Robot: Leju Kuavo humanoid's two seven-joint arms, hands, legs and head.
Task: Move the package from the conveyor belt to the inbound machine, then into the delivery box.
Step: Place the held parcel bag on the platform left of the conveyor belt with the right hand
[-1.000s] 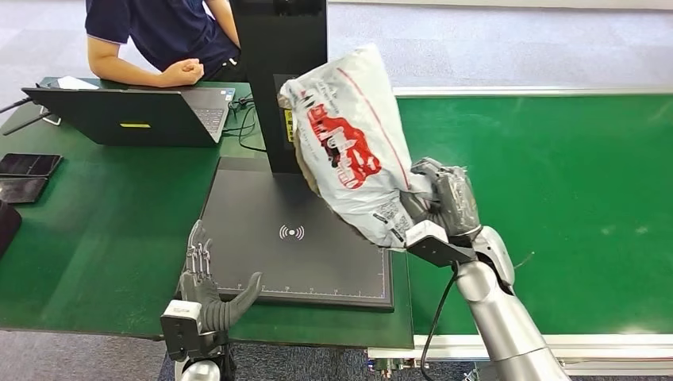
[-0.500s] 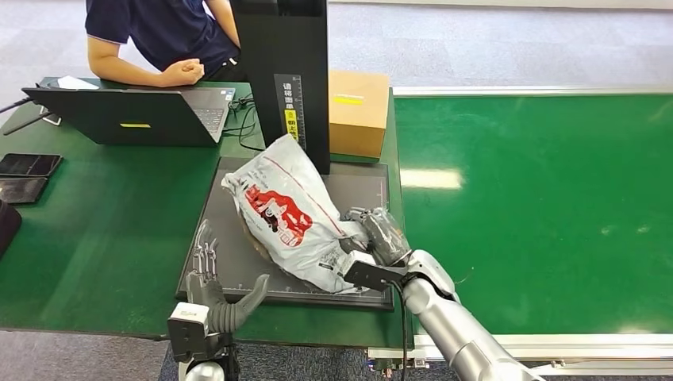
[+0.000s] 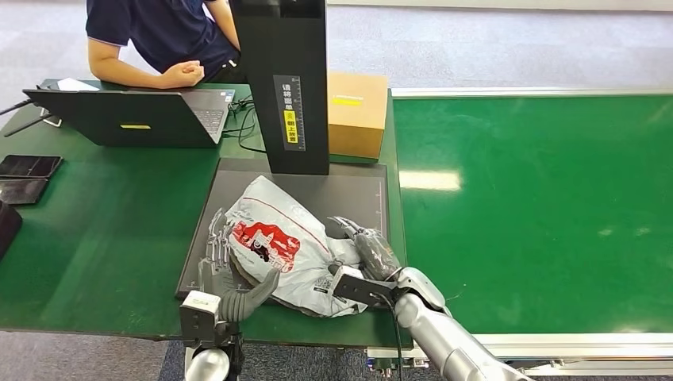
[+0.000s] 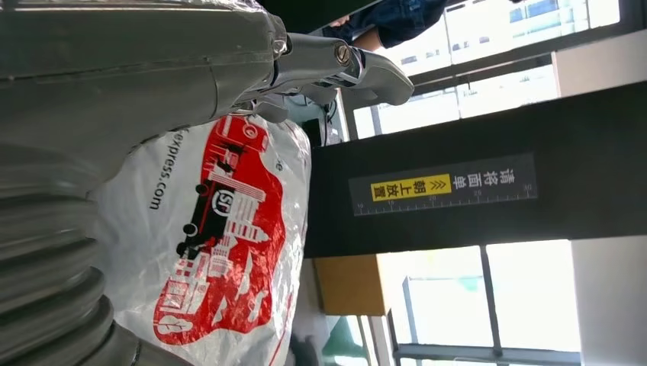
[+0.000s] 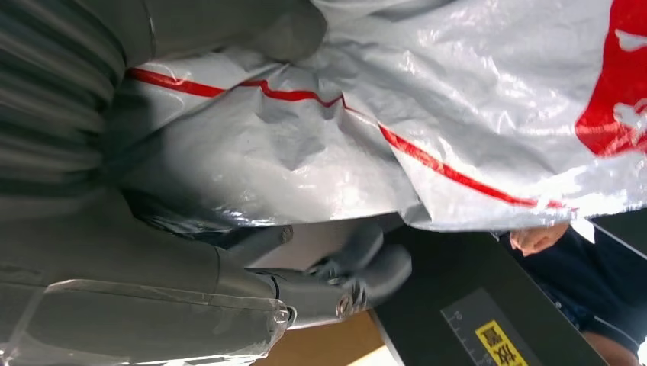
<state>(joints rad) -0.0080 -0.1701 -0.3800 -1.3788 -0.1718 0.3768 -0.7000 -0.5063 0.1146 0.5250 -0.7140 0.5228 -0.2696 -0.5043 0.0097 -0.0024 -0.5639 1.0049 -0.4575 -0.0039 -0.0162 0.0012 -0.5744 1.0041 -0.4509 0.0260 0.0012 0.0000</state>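
Note:
The package (image 3: 274, 246), a white plastic bag with red print, lies on the black plate (image 3: 353, 190) of the inbound machine, near its front edge. My right hand (image 3: 369, 252) is open at the bag's right end. In the right wrist view the package (image 5: 458, 99) sits between the thumb and the opened fingers (image 5: 358, 267) of that hand (image 5: 152, 290). My left hand (image 3: 226, 286) stands open at the bag's left edge, fingers spread upward and thumb against the plastic. The left wrist view has the package (image 4: 221, 252) close beside that hand (image 4: 152, 69).
The machine's black column (image 3: 282, 87) rises behind the plate, with a cardboard box (image 3: 357, 111) to its right. The green conveyor belt (image 3: 540, 206) runs on the right. A laptop (image 3: 127, 119), dark phones (image 3: 28, 167) and a seated person (image 3: 159, 40) are at the left.
My right hand has swung the package from in front of the column down onto the plate, then nearer the front edge. My left hand has barely moved.

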